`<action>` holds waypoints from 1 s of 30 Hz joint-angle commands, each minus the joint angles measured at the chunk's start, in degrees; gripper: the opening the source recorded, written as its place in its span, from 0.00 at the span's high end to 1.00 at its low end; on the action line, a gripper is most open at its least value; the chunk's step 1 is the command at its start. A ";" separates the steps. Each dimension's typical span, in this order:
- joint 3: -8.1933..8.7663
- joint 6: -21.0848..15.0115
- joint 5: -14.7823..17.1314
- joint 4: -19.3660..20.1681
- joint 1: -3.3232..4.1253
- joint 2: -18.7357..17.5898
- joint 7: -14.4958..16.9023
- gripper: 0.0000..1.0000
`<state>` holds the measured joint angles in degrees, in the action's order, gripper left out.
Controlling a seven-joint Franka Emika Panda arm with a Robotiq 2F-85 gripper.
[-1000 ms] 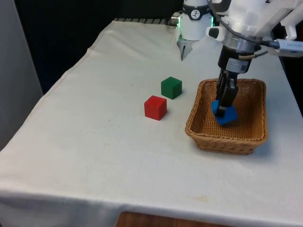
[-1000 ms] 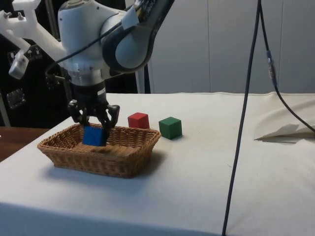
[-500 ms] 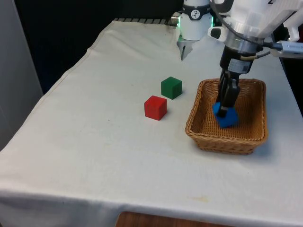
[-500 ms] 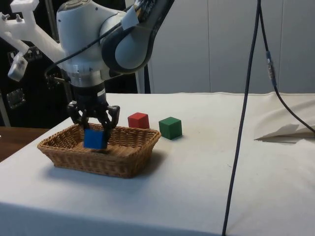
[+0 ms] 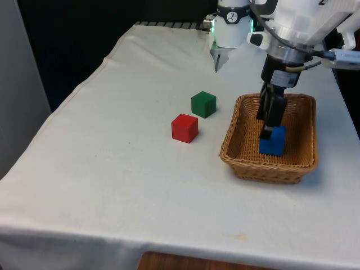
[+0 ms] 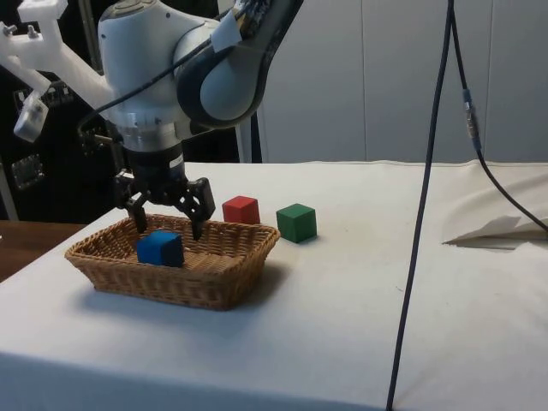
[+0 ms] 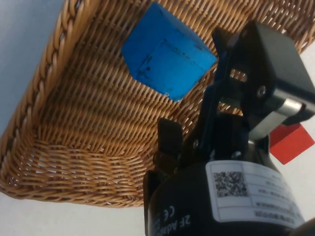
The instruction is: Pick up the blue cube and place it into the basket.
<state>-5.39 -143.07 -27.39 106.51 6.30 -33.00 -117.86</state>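
Observation:
The blue cube point(image 5: 273, 140) lies flat on the floor of the wicker basket point(image 5: 264, 169), near the middle. My gripper point(image 5: 269, 125) hangs just above it with its fingers spread wide, and nothing sits between them. From the side, the gripper point(image 6: 167, 224) straddles the space over the blue cube point(image 6: 161, 248), which rests free inside the basket point(image 6: 197, 287). The wrist view has the blue cube point(image 7: 167, 59) lying on the basket weave point(image 7: 74, 128) beyond the fingers.
A red cube point(image 5: 184, 127) and a green cube point(image 5: 203, 104) stand on the white cloth to the front view's left of the basket. A dark cable point(image 6: 424, 205) hangs down in the side view's foreground.
The fingers have spread apart and let go of the blue cube, which dropped from its tilted hold and now lies flat in the basket. The gripper has barely moved.

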 commanded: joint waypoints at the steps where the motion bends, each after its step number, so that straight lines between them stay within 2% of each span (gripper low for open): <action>1: 0.00 0.00 0.00 0.00 0.00 0.00 0.00 0.00; 8: -0.11 -0.17 0.52 0.29 -0.80 0.57 0.52 0.00; 9: 0.17 0.06 0.00 0.00 -0.40 0.17 0.11 0.00; 10: 0.17 0.17 0.00 0.06 -0.57 0.46 0.17 0.00; 11: -0.17 0.23 0.69 0.40 -1.09 1.09 0.57 0.00; 26: -0.29 2.92 1.15 0.52 -2.35 4.24 1.20 0.00; 27: 0.17 3.21 0.23 0.17 -1.83 3.84 0.52 0.00; 28: -0.29 3.15 1.15 0.52 -2.41 4.41 1.26 0.00; 30: -0.29 3.67 1.26 0.52 -2.75 5.04 1.49 0.00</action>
<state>-5.21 -139.06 -27.10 106.68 4.13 -28.30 -117.11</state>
